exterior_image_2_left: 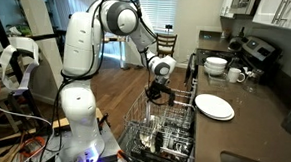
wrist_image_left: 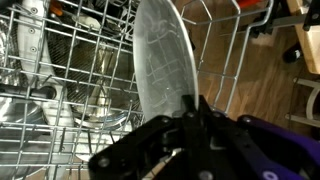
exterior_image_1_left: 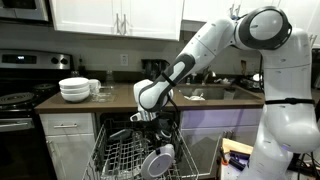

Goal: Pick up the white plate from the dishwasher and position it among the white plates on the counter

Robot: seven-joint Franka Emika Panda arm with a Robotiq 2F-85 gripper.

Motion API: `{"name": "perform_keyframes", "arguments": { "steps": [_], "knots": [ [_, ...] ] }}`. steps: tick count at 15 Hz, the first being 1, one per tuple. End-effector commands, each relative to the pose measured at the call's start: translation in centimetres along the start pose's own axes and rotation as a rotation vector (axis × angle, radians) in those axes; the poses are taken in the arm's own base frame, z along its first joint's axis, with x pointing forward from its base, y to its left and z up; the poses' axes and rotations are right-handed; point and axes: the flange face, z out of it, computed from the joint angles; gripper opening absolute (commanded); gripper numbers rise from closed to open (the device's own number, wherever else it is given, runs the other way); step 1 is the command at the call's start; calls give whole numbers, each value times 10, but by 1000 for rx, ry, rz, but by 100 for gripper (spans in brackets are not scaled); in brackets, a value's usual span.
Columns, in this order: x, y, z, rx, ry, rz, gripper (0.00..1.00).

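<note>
In the wrist view a white plate (wrist_image_left: 160, 60) stands on edge in the dishwasher's grey wire rack (wrist_image_left: 60, 60). My gripper (wrist_image_left: 190, 108) is shut on its near rim. In both exterior views the gripper (exterior_image_1_left: 144, 117) (exterior_image_2_left: 157, 94) hangs just over the pulled-out rack (exterior_image_1_left: 128, 152) (exterior_image_2_left: 171, 127); the held plate is hard to make out in one of them. Flat white plates lie on the dark brown counter (exterior_image_2_left: 258, 127) beside the dishwasher. The counter also shows in an exterior view (exterior_image_1_left: 120, 99), where the arm hides that spot.
A stack of deep white bowls (exterior_image_1_left: 73, 90) (exterior_image_2_left: 215, 66) and a mug (exterior_image_2_left: 236, 75) stand near the black stove (exterior_image_1_left: 18, 98) (exterior_image_2_left: 255, 49). The held plate leans at the rack's front. A sink (exterior_image_1_left: 205, 92) lies behind the arm.
</note>
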Motion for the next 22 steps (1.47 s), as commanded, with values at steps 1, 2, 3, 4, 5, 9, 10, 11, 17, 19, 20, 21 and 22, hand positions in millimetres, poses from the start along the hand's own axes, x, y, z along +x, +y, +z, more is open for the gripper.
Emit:
{"name": "perform_keyframes", "arguments": {
  "steps": [1,2,3,4,5,9,10,11,17,19,20,21,22],
  "knots": [
    [-4,-15,-20,22,7,11,3],
    [-5,-16,-23,19,5,10,3],
    [-5,-18,-26,14,4,11,3],
    [-5,-19,-29,5,1,16,3],
    [-5,-21,-32,-12,1,23,3],
    [0,-30,-41,-97,4,56,3],
    [2,-34,-44,-118,1,65,3],
    [5,-38,-46,-138,-4,69,3],
    [21,-65,-50,-237,-65,150,3],
    [25,-72,-50,-285,-84,185,3],
    [27,-74,-50,-309,-93,202,3],
    [29,-76,-49,-335,-102,217,3],
    [31,-78,-49,-363,-111,229,3]
  ]
}}
